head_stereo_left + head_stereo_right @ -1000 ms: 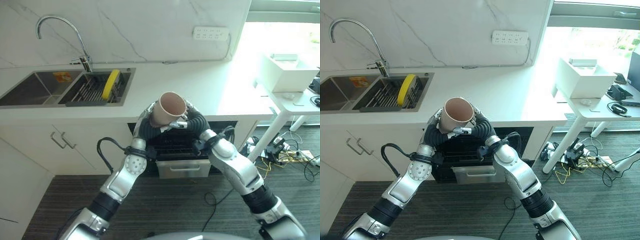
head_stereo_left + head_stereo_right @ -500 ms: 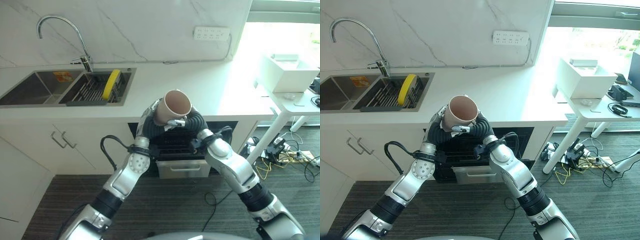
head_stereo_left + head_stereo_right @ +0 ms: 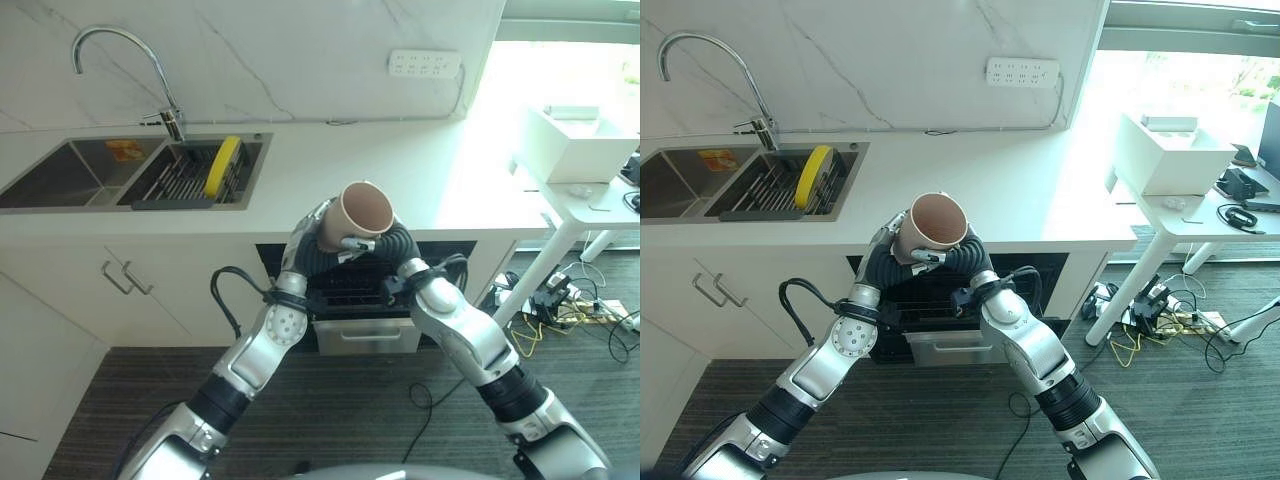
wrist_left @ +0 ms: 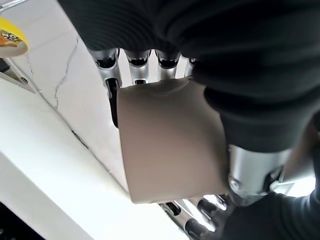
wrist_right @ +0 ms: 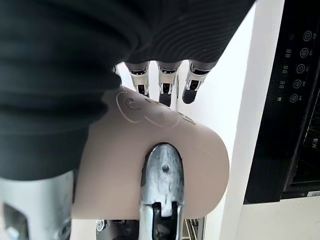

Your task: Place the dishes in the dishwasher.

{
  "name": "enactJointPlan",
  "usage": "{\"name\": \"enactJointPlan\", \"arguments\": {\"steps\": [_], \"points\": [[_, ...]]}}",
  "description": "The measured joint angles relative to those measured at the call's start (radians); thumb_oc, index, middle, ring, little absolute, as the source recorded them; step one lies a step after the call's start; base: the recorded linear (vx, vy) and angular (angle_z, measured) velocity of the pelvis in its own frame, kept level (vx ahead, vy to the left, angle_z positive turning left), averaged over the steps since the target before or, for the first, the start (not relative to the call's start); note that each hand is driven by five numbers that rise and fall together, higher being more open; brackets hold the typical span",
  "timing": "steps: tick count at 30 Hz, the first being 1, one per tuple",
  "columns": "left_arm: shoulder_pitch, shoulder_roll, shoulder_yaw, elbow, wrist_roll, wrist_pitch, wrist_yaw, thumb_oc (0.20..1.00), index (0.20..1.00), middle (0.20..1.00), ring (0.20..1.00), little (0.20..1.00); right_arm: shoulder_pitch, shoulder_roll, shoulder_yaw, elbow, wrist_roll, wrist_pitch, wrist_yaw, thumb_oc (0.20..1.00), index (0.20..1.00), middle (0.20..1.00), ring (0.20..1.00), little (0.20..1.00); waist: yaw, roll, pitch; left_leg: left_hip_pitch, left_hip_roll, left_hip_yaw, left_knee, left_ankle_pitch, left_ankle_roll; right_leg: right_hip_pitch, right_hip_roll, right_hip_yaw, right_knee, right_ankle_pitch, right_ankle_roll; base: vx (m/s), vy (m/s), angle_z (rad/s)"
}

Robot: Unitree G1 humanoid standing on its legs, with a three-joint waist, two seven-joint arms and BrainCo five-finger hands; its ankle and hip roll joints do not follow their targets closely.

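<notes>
cup [image 3: 364, 209] shifted rightward, left hand [image 4: 145, 70] clasping it, right hand [image 5: 160, 185] still open around it

- I saw a white surface [image 3: 400, 170] running along the marble wall, with a double steel sink [image 3: 60, 180] set into its left end.
- In the right basin a dark rack [image 3: 180, 185] held a yellow plate [image 3: 222, 166] on edge.
- A curved tap [image 3: 120, 60] rose behind the sink.
- To the right, well apart, a white side table [image 3: 590, 205] carried a white box [image 3: 570, 140].
</notes>
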Motion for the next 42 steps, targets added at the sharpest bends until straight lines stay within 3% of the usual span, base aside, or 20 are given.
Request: {"name": "enactJointPlan", "arguments": {"steps": [13, 22, 24, 36, 42], "points": [[-0.037, -0.003, -0.011, 0.01, 0.03, 0.009, 0.002, 0.2, 0.2, 0.2, 0.2, 0.2, 0.0, -0.013, -0.002, 0.009, -0.004, -0.065, -0.029, 0.2, 0.2, 0.2, 0.2, 0.2, 0.0, 0.001, 0.0, 0.0, -0.001, 0.002, -0.003, -0.001, 0.001, -0.001, -0.001, 0.002, 0.0, 0.0, 0.0, 0.01, 0.003, 0.0], [-0.042, -0.005, -0.013, 0.01, 0.025, 0.009, 0.001, 0.2, 0.2, 0.2, 0.2, 0.2, 0.0, -0.019, 0.0, 0.008, -0.003, -0.076, -0.042, 0.2, 0.2, 0.2, 0.2, 0.2, 0.0, 0.01, 0.001, -0.004, -0.001, 0.002, -0.003, -0.001, 0.001, -0.005, -0.001, 0.003, 0.0, 0.0, 0.0, 0.0, 0.0, 0.0], [-0.042, -0.007, -0.014, 0.01, 0.02, 0.009, 0.001, 1.0, 1.0, 1.0, 1.0, 1.0, 0.0, -0.021, 0.0, 0.008, -0.003, -0.077, -0.042, 0.2, 0.2, 0.2, 0.2, 0.2, 0.0, 0.015, 0.001, -0.005, -0.001, 0.002, -0.003, -0.001, 0.001, -0.006, -0.001, 0.003, 0.0, 0.0, 0.0, -0.04, 0.007, 0.0], [-0.009, 0.0, 0.0, -0.005, -0.051, -0.014, -0.072, 1.0, 1.0, 1.0, 1.0, 1.0, 0.002, -0.073, -0.038, -0.004, -0.005, -0.086, -0.034, 0.2, 0.2, 0.2, 0.2, 0.2, 0.007, 0.031, 0.003, -0.009, -0.001, -0.001, -0.003, 0.0, 0.0, -0.009, 0.0, 0.0, 0.0, 0.0, 0.0, -0.02, 0.004, 0.0], [0.062, 0.031, 0.031, -0.016, -0.073, -0.023, -0.098, 1.0, 1.0, 1.0, 1.0, 1.0, 0.003, -0.087, -0.138, -0.005, -0.005, -0.147, -0.047, 0.2, 0.2, 0.2, 0.2, 0.2, 0.01, 0.029, 0.007, -0.016, -0.001, -0.007, -0.003, 0.0, 0.0, -0.013, 0.0, -0.008, 0.0, -0.001, 0.0, -0.02, 0.0, 0.02]]}}
